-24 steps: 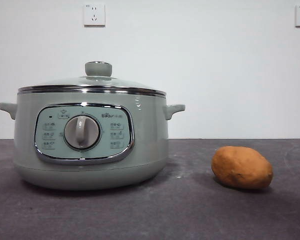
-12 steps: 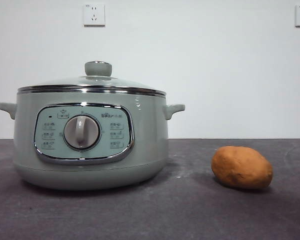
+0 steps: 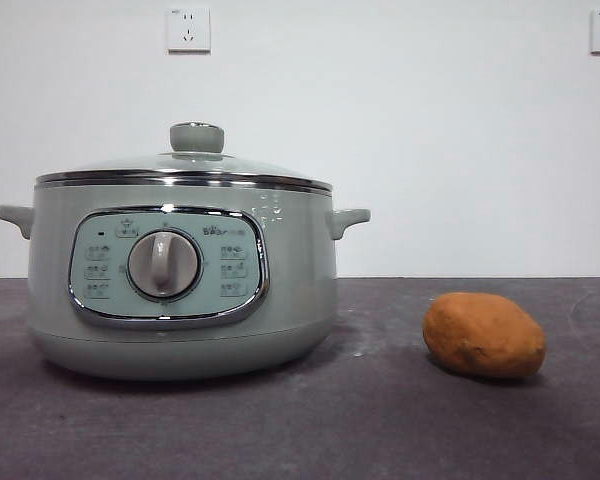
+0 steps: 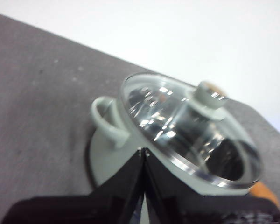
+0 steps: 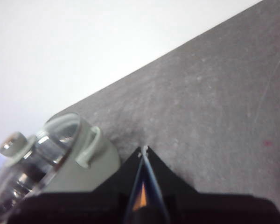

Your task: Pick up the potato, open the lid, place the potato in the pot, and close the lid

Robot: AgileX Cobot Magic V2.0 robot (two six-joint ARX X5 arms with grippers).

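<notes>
Sitting on the dark table [image 3: 380, 420], potato [image 3: 484, 335] is untouched, well clear of both grippers; front view shows neither arm. Right gripper [image 5: 143, 150] hangs above the tabletop, jaws pressed together to a thin slit, nothing held; an orange sliver shows through the slit, likely the potato ahead of it. Pot [image 3: 180, 285] stands off to that gripper's side, apart from the potato. Lid [image 3: 184, 170] is seated on the pot, knob [image 3: 197, 137] up. Left gripper [image 4: 143, 151] hovers short of the pot, jaws closed tip to tip, empty, not touching the lid.
</notes>
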